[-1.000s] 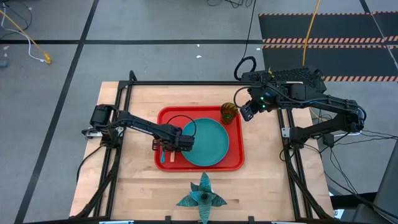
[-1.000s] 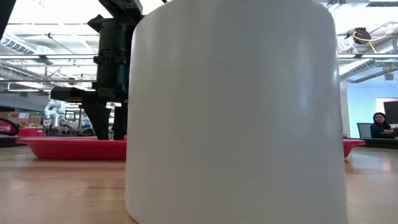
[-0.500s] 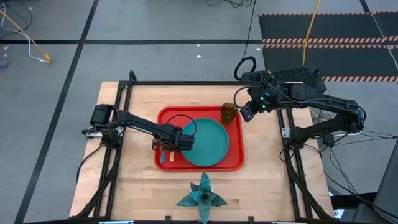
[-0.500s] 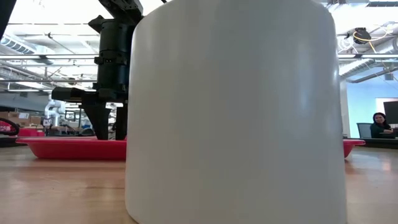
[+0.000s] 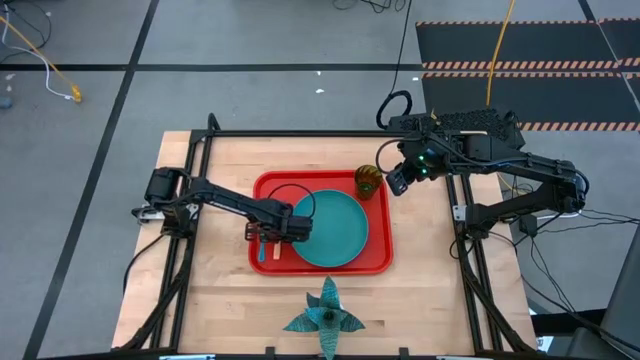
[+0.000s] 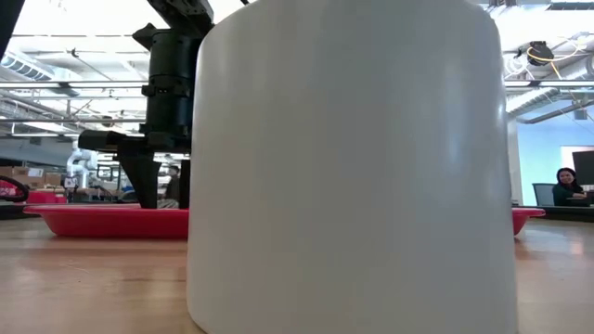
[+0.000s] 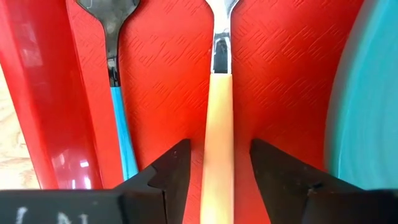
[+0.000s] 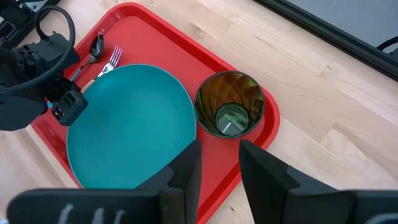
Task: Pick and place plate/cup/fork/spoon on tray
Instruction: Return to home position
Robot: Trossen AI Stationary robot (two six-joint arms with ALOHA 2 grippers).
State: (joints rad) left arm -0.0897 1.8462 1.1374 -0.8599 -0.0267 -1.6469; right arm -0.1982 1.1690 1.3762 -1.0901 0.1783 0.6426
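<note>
left gripper (image 7: 219, 154) released, fingers astride the fork (image 7: 217, 124) handle, fork flat on the tray (image 7: 161, 81) between spoon (image 7: 115, 87) and plate (image 7: 367, 93) | right gripper (image 8: 217, 157) released near the cup (image 8: 230, 106) | homing: a straight lift is advised first, so the fork is not dragged

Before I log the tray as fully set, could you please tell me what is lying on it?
On the tray: plate, cup, and spoon beside fork. The open left hand straddles the fork's handle. Anything under the plate is hidden.
</note>
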